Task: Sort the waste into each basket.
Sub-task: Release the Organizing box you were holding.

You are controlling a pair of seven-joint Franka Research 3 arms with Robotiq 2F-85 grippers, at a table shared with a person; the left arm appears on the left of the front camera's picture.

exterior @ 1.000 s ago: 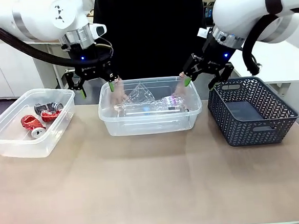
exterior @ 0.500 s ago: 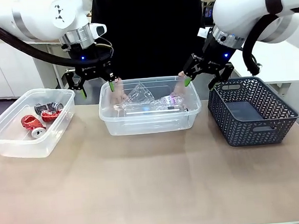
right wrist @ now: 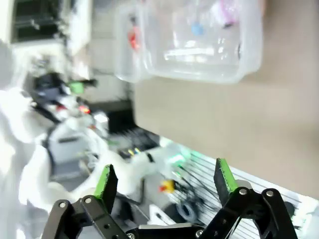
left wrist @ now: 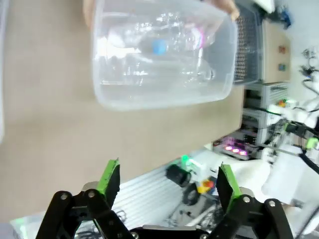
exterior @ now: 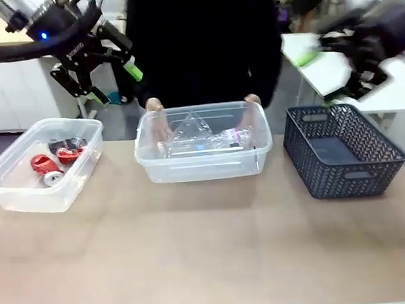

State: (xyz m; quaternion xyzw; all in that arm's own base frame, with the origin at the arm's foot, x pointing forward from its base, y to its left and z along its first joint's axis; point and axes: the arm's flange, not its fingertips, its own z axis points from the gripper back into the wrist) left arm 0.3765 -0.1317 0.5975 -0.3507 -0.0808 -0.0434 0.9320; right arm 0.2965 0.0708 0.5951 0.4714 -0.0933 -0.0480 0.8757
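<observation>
With both claws spread empty, left claw and right claw raised, cans lie sorted in the left tub; the bottle tub should be left steadied by the person's hands.

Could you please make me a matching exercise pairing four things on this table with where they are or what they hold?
Things:
1. crushed cans
2. clear bottles
3. grey lattice basket
4. person's hands

Descriptions:
A. on the middle tub's far rim
B. in the left tub
C. nothing visible inside
D. in the middle tub

Pairs: 1-B, 2-D, 3-C, 4-A
</observation>
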